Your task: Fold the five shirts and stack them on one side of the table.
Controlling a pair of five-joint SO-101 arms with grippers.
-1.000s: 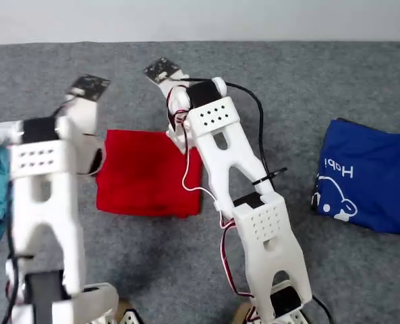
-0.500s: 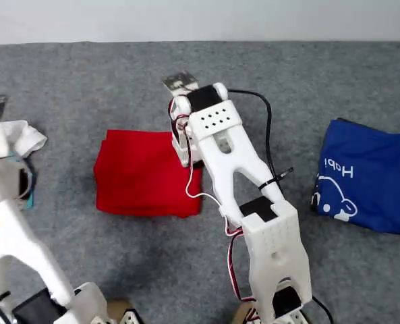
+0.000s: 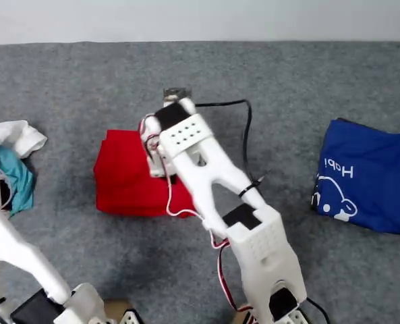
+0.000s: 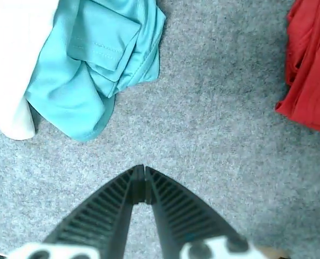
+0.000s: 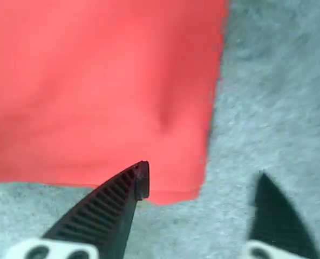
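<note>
Grey carpet covers your counter (image 3: 307, 81), where the folded red shirt (image 3: 125, 179) lies centre; your right claw (image 5: 203, 172) hovers spread over its edge, left claw (image 4: 144, 171) pressed together. Likely soft, light cloth: pinch all layers at that edge.

High view: fixed camera above the arm bases, tilted down over the grey table (image 3: 85, 74). It covers the full width, from the blue shirt (image 3: 368, 175) to the teal shirt (image 3: 21, 179). Left wrist view looks down past the left gripper (image 4: 144, 170) from moderate height at the table between the teal shirt (image 4: 95, 65) and the red shirt (image 4: 311, 70). Right wrist view looks past the right gripper (image 5: 203, 171), very near the red shirt's (image 5: 95, 81) corner. All three views share the red shirt (image 3: 129, 182); the high and left wrist views also share the teal one.
</note>
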